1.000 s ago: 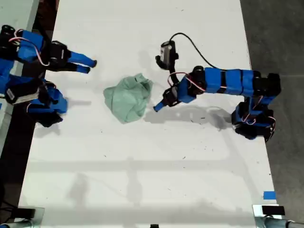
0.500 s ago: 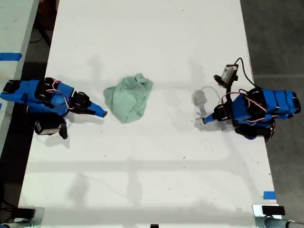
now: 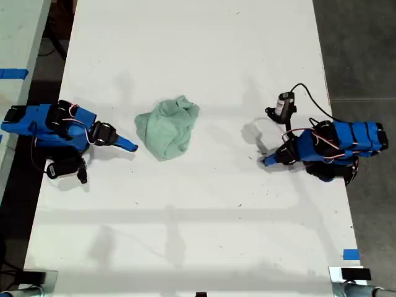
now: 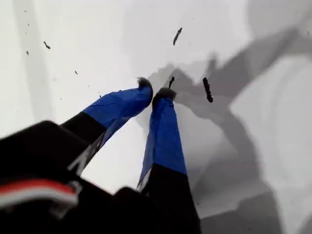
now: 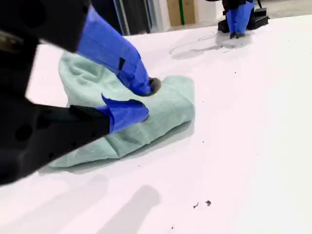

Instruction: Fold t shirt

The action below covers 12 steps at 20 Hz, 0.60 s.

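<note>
The t shirt [image 3: 167, 129], pale mint green, lies bunched in a lump on the white table [image 3: 198, 235], a little to the exterior view's left of the middle. My second gripper [image 3: 133, 147] rests low on the table just to that view's left of it, tips pointing at the cloth; in the second wrist view the t shirt [image 5: 165, 112] shows behind my second gripper [image 5: 148, 99], whose jaws stand narrowly open and hold nothing. My first gripper [image 3: 265, 161] lies far off at the exterior view's right, and in the first wrist view my first gripper [image 4: 155, 90] is shut over bare table.
A black wrist camera [image 3: 284, 105] with a looping cable stands up above the first arm. Blue tape [image 3: 350, 253] marks the table near the exterior view's lower right corner. Dark floor [image 3: 365, 55] runs along that view's right, and another pale surface [image 3: 18, 37] along its left.
The first arm has pulled back from beside the t shirt to the exterior view's right. The second arm has swung down and settled with its tips near the t shirt. The cloth has not moved.
</note>
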### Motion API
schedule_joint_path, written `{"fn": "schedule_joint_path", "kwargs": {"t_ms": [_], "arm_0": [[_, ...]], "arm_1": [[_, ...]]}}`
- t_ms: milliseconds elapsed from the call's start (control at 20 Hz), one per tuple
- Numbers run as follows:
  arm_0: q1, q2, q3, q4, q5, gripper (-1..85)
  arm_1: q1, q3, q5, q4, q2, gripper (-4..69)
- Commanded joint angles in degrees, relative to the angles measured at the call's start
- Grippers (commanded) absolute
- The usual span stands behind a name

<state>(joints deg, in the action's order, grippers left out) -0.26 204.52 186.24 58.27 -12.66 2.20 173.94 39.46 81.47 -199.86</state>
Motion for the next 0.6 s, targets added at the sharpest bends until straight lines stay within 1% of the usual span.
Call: {"fn": "schedule_joint_path", "kwargs": {"t_ms": [0, 100, 150, 250, 450, 500, 550], "arm_0": [[-0.53, 0.18, 2.29, 0.09, -2.11, 4.0], [-0.53, 0.18, 2.29, 0.09, -2.11, 4.0], [-0.53, 0.18, 2.29, 0.09, -2.11, 4.0], [-0.53, 0.18, 2.29, 0.09, -2.11, 4.0], [-0.53, 0.18, 2.29, 0.09, -2.11, 4.0], [-0.53, 0.18, 2.29, 0.09, -2.11, 4.0], [-0.53, 0.18, 2.29, 0.09, -2.11, 4.0]], "arm_1": [[2.64, 2.72, -12.74, -1.93, -0.62, 3.9], [2.81, 2.72, -18.02, -1.93, -0.62, 4.0], [2.37, 2.72, -17.05, -1.93, -0.62, 4.0], [1.41, 2.72, -11.43, -1.93, -0.62, 4.0], [0.79, 2.72, -12.83, -1.93, -0.62, 4.0], [0.53, 2.72, -12.13, -1.93, -0.62, 4.0], [0.26, 2.72, -8.96, -1.93, -0.62, 4.0]]}}
